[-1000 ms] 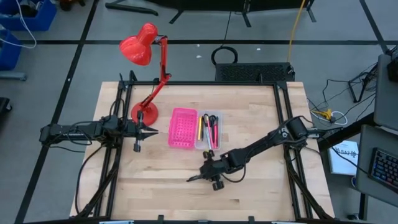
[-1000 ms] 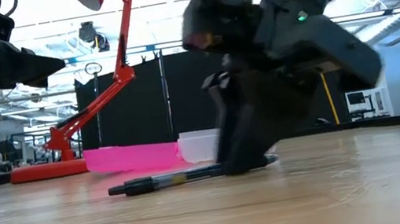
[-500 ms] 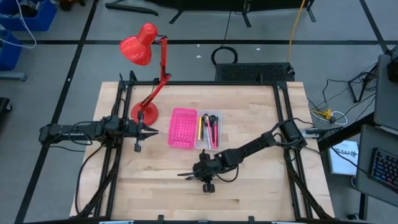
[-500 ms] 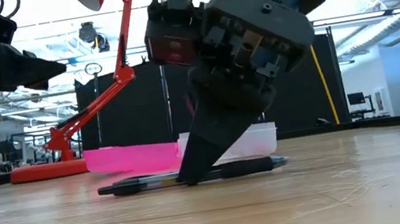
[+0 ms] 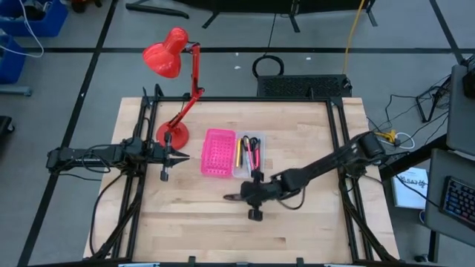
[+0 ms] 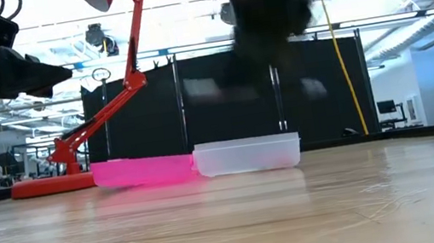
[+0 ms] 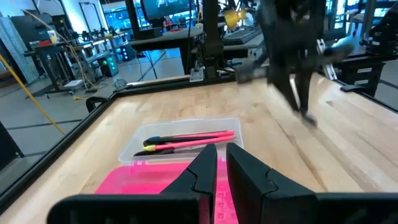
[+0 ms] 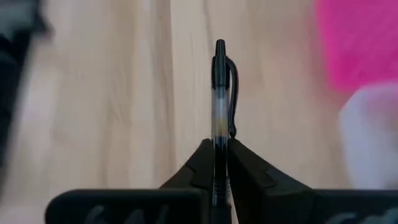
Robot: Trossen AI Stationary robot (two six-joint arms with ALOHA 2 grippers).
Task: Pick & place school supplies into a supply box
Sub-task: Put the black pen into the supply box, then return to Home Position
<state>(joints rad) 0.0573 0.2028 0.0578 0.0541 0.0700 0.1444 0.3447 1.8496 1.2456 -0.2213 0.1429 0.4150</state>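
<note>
The clear supply box [image 5: 250,156] stands mid-table beside a pink perforated tray [image 5: 217,153]. It holds pink and yellow pens and black-handled scissors [image 7: 186,140]. My right gripper [image 5: 243,196] hovers near the table's front, just in front of the box, shut on a black pen with a clear barrel [image 8: 219,87]. The low view shows it only as a blur above the table. My left gripper [image 5: 182,156] waits slightly open at the table's left, pointing at the pink tray [image 7: 155,180]. My right gripper pinches the pen's clear barrel [image 8: 218,134] between its two fingers [image 8: 202,163]. The fingers point toward the table's left, slanting down, and the pen lies along them. Its clip end [image 8: 220,50] sticks out beyond the fingertips. The pen is lifted clear of the table.
A red desk lamp [image 5: 174,89] stands at the far left, its base [image 6: 52,185] left of the pink tray [image 6: 142,170]. Black frame rails [image 5: 338,133] run along the table's left and right sides. Bare wood lies in front of the clear box [image 6: 248,154].
My right gripper has taken hold of the black pen that lay on the table. It first shifted slightly left, then rose with the pen and drew back right, toward the supply box. The pen is now lifted clear of the table.
</note>
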